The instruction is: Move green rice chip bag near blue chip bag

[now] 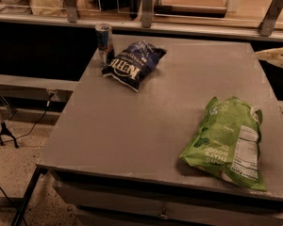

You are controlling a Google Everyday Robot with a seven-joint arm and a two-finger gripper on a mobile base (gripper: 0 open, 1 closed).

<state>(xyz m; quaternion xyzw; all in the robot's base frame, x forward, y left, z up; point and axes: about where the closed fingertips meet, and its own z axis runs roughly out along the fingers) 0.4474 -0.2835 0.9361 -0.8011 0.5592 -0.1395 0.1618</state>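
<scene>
The green rice chip bag (228, 141) lies flat on the grey table (146, 121) at the front right, with its white nutrition panel facing up. The blue chip bag (132, 64) with white "Kettle" lettering lies at the table's back left. The two bags are far apart. My gripper (275, 55) shows as a pale tip entering at the right edge of the camera view, above the table's far right side and well behind the green bag. It holds nothing that I can see.
A slim blue-and-silver drink can (104, 42) stands upright just left of the blue bag. A counter with metal posts (147, 6) and boxes runs behind the table. A stand and cables sit on the floor at the left (4, 131).
</scene>
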